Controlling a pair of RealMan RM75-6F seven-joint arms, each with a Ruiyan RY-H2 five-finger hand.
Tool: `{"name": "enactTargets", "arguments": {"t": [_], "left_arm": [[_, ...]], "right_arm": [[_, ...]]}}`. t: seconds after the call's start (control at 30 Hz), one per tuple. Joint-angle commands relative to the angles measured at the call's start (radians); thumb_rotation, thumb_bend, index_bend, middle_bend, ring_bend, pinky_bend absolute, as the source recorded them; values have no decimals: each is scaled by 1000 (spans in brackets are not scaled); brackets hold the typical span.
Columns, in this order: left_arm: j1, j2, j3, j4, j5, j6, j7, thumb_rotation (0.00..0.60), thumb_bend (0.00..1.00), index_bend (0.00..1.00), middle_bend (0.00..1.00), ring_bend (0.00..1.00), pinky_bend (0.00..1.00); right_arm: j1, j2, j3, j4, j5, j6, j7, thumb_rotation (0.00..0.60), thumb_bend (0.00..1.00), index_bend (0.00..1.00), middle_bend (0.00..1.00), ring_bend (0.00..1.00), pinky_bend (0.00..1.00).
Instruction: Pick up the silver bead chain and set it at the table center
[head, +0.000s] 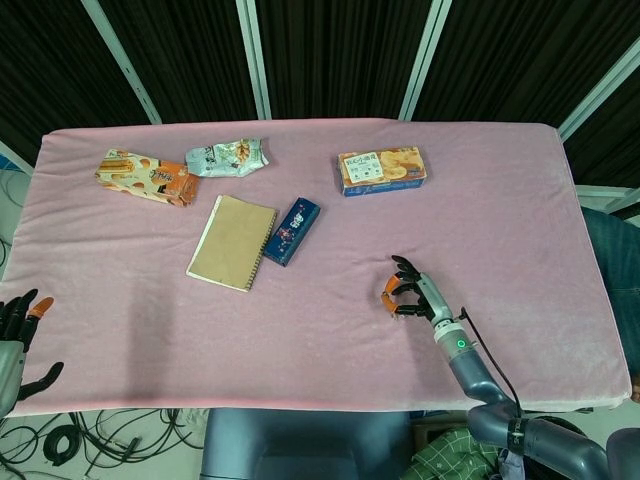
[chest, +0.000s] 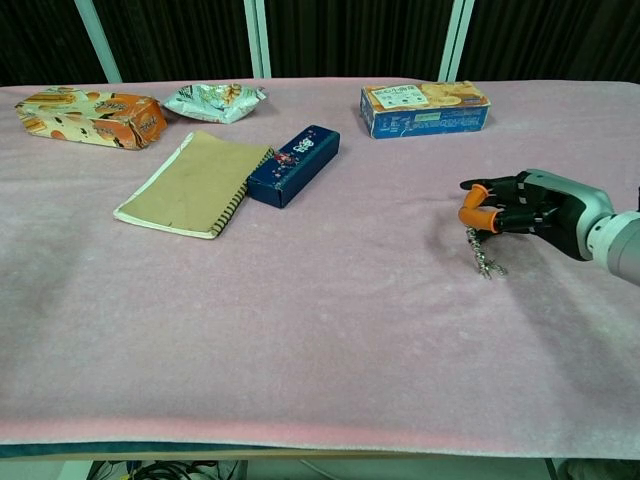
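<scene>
- While the left hand (head: 18, 335) is over the near-left corner of the table, above the pink cloth (chest: 300, 330), its dark fingers are spread apart and hold nothing; only the head view shows it.
- At the near right, the right hand (chest: 520, 203) reaches in from the right side, its orange-tipped fingers (chest: 472, 214) pinched together on the top end of the silver bead chain (chest: 485, 256).
- That chain hangs down from the pinch; its lower end appears to reach the cloth just below the hand, though whether it truly touches is hard to tell.
- Seen from the head view, the same right hand (head: 412, 296) is right of the table's middle and nearer than it, and the chain is too small to make out there.
- Further back and left of centre lies a tan spiral notebook (chest: 193, 183), flat on the cloth.
- Just beside its right edge is a dark blue box (chest: 294, 165), set at a slant.
- Beyond those, toward the far right of centre, a blue and orange biscuit box (chest: 425, 107) lies on its side.
- Along the far left, a crumpled pale green snack bag (chest: 214, 101) lies near an orange snack pack (chest: 90, 116), the pack being furthest left.
</scene>
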Motion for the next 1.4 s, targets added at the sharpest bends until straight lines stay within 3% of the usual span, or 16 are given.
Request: {"name": "enactTargets", "arguments": {"t": [0.03,0.8,1.4], "left_arm": [[1,0,0,0,-1,2,-1,600,223,132,0,0,0],[5,10,2,1,12,11,-22,600,223,133,0,0,0],[7,8,4,0,18,12,-18,600,223,133,0,0,0]], "right_arm": [[0,-1,1,5,2,-5,8,586,342,605,49,59,285],[8,44,16,-71,-17,24,-27,588,342,605,56,59,284],[14,28,-4,7,-3,-19,-25,588,343,605,56,59,285]]}}
